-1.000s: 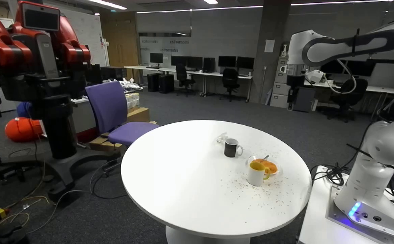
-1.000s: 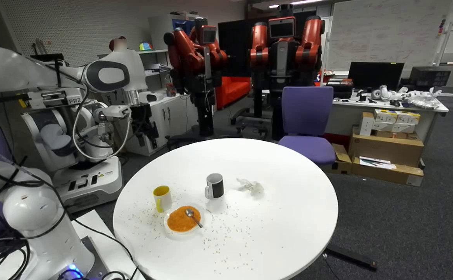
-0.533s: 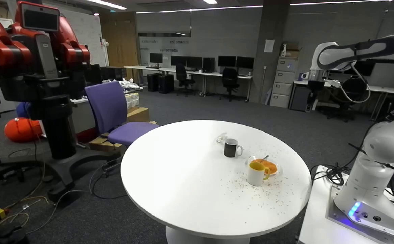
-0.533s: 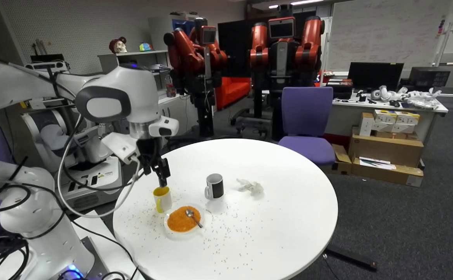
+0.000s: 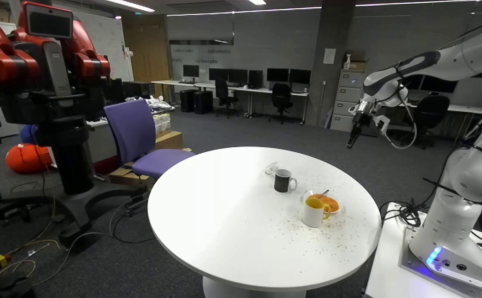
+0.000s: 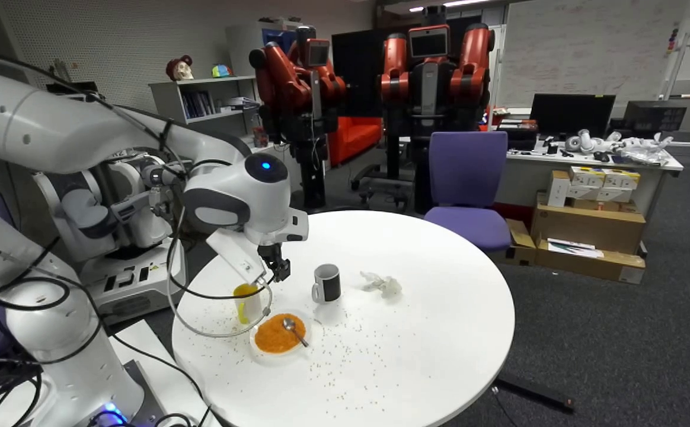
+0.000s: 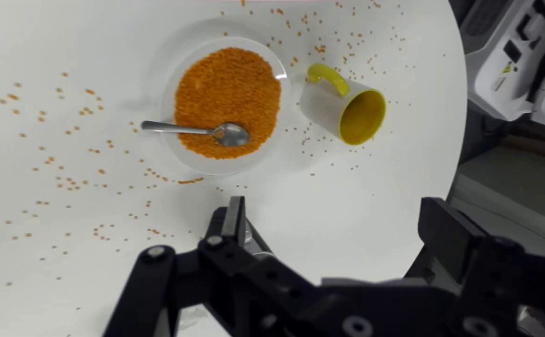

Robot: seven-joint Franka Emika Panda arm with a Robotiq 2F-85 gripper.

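My gripper (image 7: 332,206) stands open in the wrist view, nothing between its fingers, bare table beyond. It hangs tilted above the round white table in both exterior views (image 5: 350,144) (image 6: 281,271), touching nothing. A white mug with yellow inside and handle (image 7: 321,110) stands upright near it, partly behind the arm's cable in an exterior view (image 6: 249,309). Beside that mug lies a clear plate (image 7: 207,167) of orange grains (image 7: 225,93) with a metal spoon (image 7: 230,134) on top. A black-and-white mug (image 6: 332,286) stands upright too; one finger mostly hides it in the wrist view.
Crumpled clear plastic (image 6: 383,286) lies behind the black-and-white mug on the table (image 6: 434,356). Loose grains are scattered around the plate. A purple chair (image 6: 468,172) stands at the table's far edge. A loose white cable (image 6: 182,308) loops below the wrist.
The arm has swung over the table toward the mugs and plate, and its gripper has gone from hanging straight down to tilted. The gripper stays open; the tabletop things have not moved.
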